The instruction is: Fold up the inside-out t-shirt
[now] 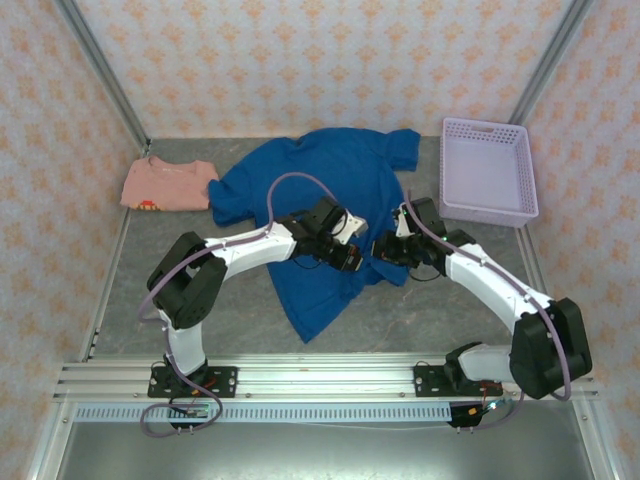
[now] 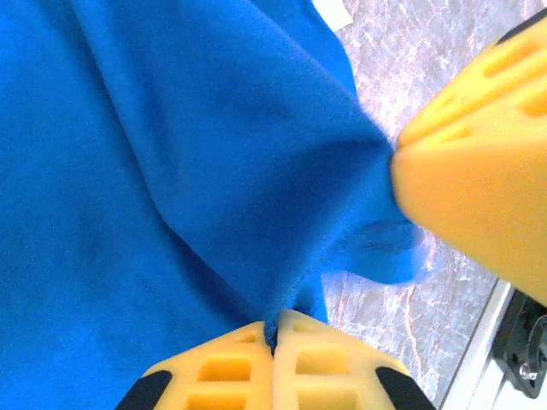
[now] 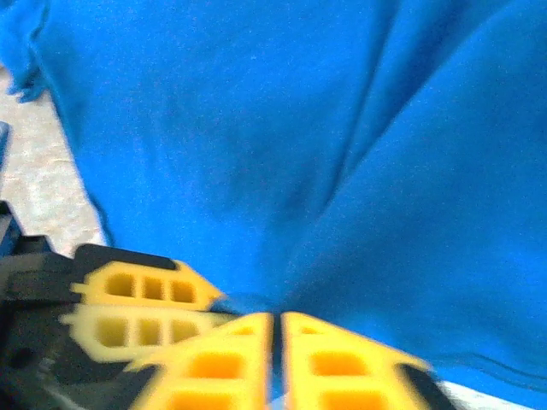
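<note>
From above, the inside-out t-shirt (image 1: 320,190) lies spread over the middle of the tabletop (image 1: 240,320). Its collar and sleeves are toward the far edge and a narrowing tail of cloth runs toward the near edge. A folded salmon-pink shirt (image 1: 168,185) sits by the far left corner, touching the blue sleeve. A lavender basket (image 1: 485,212) stands by the far right corner. The left gripper (image 1: 358,258) and the right gripper (image 1: 385,250) meet tip to tip over the shirt's right-hand edge, near the table's middle.

In the left wrist view, the left gripper (image 2: 273,329) has its yellow fingers (image 2: 222,376) pressed together on a raised ridge of blue cloth (image 2: 171,171). The right gripper (image 2: 397,161) is just beside it, its tip pinching the same gathered edge. Grey marbled tabletop (image 2: 427,51) shows beyond the hem.

In the right wrist view, which is somewhat blurred, the right gripper (image 3: 276,320) is narrow, with only a slit between its fingers and blue fabric (image 3: 256,128) caught in it. The left gripper (image 3: 214,301) is alongside at the left, its tip against the same bunched fold. A strip of tabletop (image 3: 43,171) shows at the left.
</note>
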Available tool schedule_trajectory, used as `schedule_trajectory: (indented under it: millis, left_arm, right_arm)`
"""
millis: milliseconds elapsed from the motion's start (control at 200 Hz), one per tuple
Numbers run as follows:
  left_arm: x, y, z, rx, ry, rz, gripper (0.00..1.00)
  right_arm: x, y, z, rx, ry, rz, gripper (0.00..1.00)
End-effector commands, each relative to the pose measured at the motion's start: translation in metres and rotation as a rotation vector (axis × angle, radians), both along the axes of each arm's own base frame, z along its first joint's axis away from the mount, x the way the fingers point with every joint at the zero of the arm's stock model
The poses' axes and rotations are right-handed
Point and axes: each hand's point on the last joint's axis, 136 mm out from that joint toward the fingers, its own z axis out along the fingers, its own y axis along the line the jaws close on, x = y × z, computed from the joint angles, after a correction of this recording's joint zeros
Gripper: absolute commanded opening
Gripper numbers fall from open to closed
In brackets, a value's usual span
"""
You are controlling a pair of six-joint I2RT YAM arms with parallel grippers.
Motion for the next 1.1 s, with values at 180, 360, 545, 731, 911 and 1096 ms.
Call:
schedule_trajectory:
  millis: [180,360,545,731,911,1096]
  left_arm:
    - [-0.005,-0.005,0.042,-0.212,0.147,0.100,0.00]
    - [-0.008,-0.003,0.047,-0.219,0.170,0.113,0.00]
    - [-0.010,-0.001,0.049,-0.214,0.167,0.112,0.00]
    - [-0.004,0.002,0.059,-0.222,0.149,0.119,0.00]
    - [0.007,0.013,0.083,-0.241,0.117,0.155,0.00]
    - [0.007,0.027,0.112,-0.223,0.055,0.163,0.00]
  right_arm:
    - [-0.038,0.038,0.006,0.221,-0.190,0.096,0.51]
    - [-0.030,0.051,-0.013,0.267,-0.187,0.077,0.52]
    - [-0.020,0.053,-0.013,0.237,-0.222,0.095,0.47]
    - [-0.018,0.051,-0.030,0.177,-0.203,0.105,0.16]
    - [-0.019,0.011,-0.066,-0.031,-0.127,-0.033,0.00]
    - [-0.041,-0.042,-0.095,-0.286,-0.008,-0.157,0.00]
